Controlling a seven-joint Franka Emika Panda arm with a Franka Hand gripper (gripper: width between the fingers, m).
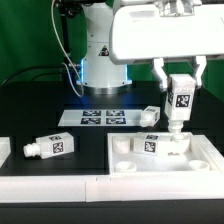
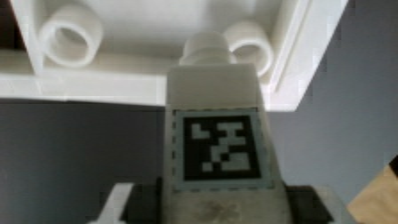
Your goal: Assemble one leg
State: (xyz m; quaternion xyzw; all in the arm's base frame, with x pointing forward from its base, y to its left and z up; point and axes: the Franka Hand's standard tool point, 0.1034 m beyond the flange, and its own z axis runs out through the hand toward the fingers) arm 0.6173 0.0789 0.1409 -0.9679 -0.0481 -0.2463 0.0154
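Observation:
My gripper [image 1: 181, 90] is shut on a leg [image 1: 180, 101], a small white block with a black-and-white tag. It holds the leg upright with the narrow stub [image 1: 172, 127] pointing down at the far right corner of the big flat white panel [image 1: 190, 160]. In the wrist view the held leg [image 2: 222, 140] fills the middle between my fingers [image 2: 135, 202]. Its stub [image 2: 228, 48] sits at a round socket of the panel [image 2: 125, 78]. I cannot tell whether the stub is in the hole. A second leg [image 1: 148, 143] lies on the panel.
Another leg [image 1: 55, 147] lies on the black table at the exterior view's left, and one more [image 1: 5, 148] sits at the right end of the marker board. The marker board [image 1: 108, 117] lies behind the panel, in front of the arm's base [image 1: 103, 70]. A white strip [image 1: 60, 188] borders the front.

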